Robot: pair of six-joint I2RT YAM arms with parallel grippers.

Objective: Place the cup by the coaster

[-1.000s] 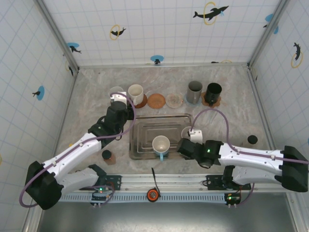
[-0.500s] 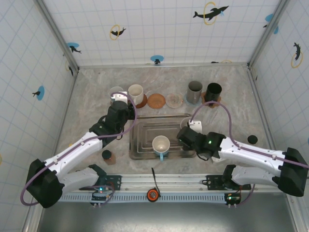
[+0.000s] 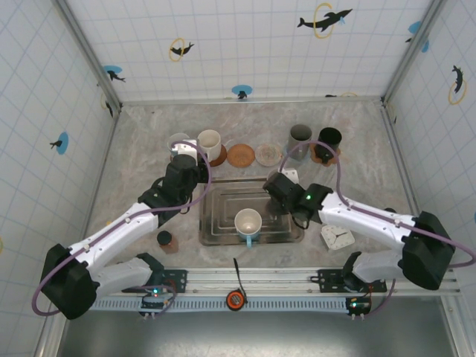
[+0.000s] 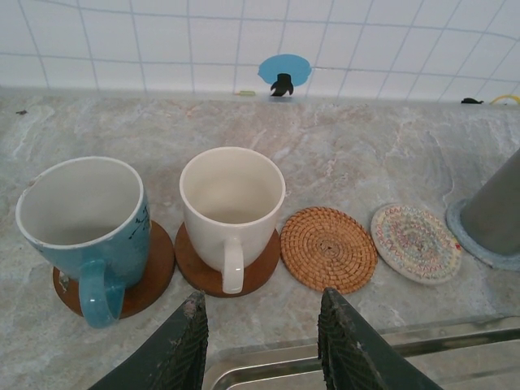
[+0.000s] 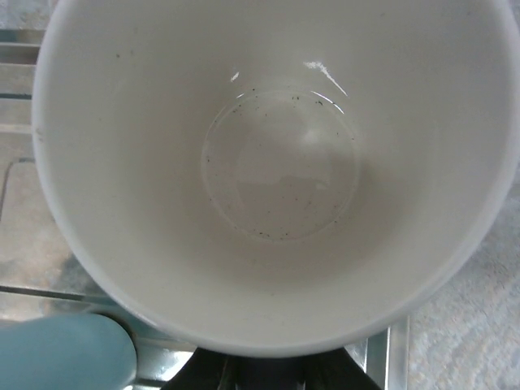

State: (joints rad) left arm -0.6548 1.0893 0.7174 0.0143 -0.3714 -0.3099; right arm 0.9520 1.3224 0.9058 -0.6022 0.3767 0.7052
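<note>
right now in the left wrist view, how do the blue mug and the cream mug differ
The blue mug is blue outside and pale inside; the cream mug is cream all over. The blue mug ends the row on the left; the cream mug stands next to the woven coaster. Both are upright, empty, each on a dark brown coaster, handle toward the camera.

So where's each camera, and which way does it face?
Top external: above and behind, looking down at the table; left arm and right arm show.
Left wrist: faces the back wall past cream cup and woven coaster; open left gripper below.
Right wrist: looks straight down into the white cup the right gripper holds.
Shared: top and left wrist both see the cream cup.
</note>
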